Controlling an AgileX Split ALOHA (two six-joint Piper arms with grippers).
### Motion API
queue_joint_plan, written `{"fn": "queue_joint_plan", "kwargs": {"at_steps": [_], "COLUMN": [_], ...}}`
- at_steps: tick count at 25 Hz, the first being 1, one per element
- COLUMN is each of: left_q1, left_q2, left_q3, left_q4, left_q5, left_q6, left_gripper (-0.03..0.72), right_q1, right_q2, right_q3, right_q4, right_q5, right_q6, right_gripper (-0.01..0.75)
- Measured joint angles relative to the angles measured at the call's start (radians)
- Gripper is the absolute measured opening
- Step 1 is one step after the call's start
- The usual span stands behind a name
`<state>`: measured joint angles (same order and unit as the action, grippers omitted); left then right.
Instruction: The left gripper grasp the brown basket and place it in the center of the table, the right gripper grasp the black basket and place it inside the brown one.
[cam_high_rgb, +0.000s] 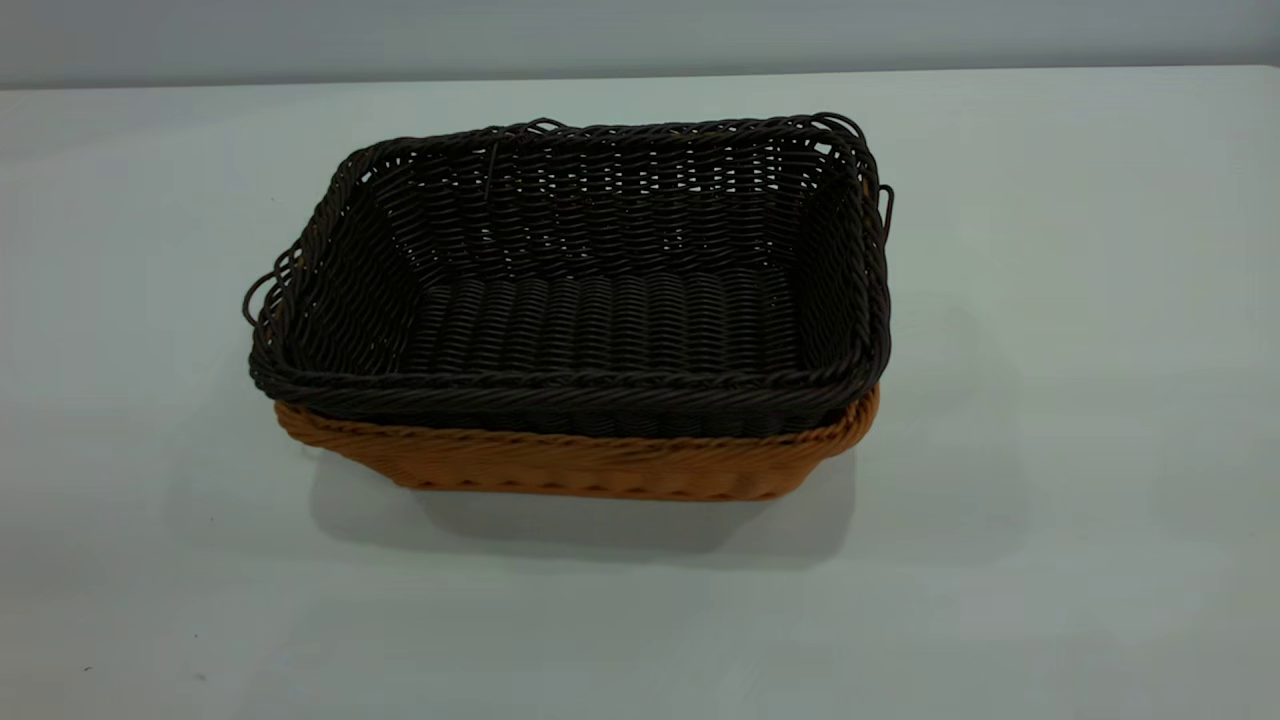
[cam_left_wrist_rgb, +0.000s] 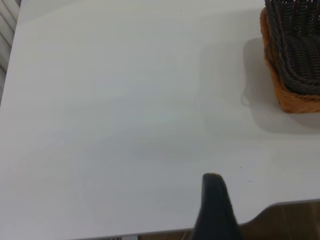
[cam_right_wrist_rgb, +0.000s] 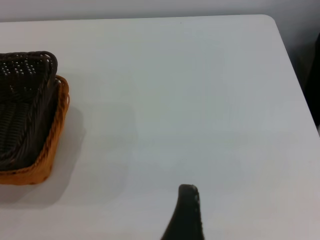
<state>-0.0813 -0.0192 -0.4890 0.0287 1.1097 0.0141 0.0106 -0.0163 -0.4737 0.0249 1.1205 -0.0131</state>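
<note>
**Black basket sitting nested in the brown basket; both end effectors hanging well away**

The exterior view is showing the black basket (cam_high_rgb: 600, 290) sitting inside the brown basket (cam_high_rgb: 590, 465), roughly in the middle of the table (cam_high_rgb: 1050, 400). The dark braided rim is riding above the orange-tan one, so only a strip of the brown basket's near wall and rim is showing beneath it. Small loop handles are sticking out at both short ends of the black basket. No arm is appearing in this view.

The left wrist view is adding what the exterior view lacks: 1 dark finger of the left end effector (cam_left_wrist_rgb: 216, 210) is hovering over bare table (cam_left_wrist_rgb: 125, 125) near its edge, well apart from a corner of the nested black basket (cam_left_wrist_rgb: 295, 45) and brown basket (cam_left_wrist_rgb: 295, 100). Whether its fingers are apart or together cannot be told.

The right wrist view is likewise showing 1 dark finger of the right end effector (cam_right_wrist_rgb: 186, 215) over bare table (cam_right_wrist_rgb: 200, 100), well apart from the opposite end of the black basket (cam_right_wrist_rgb: 22, 110) and brown basket (cam_right_wrist_rgb: 50, 145). Its finger state cannot be told either.
</note>
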Motion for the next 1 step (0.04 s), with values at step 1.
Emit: {"fn": "queue_joint_plan", "kwargs": {"at_steps": [1], "left_q1": [0.000], "left_q2": [0.000], "left_q3": [0.000], "left_q4": [0.000], "left_q5": [0.000], "left_q6": [0.000], "left_gripper": [0.474], "right_q1": [0.000], "right_q2": [0.000], "right_q3": [0.000], "right_q4": [0.000], "right_q5": [0.000], "right_q6": [0.000], "right_gripper": [0.586]}}
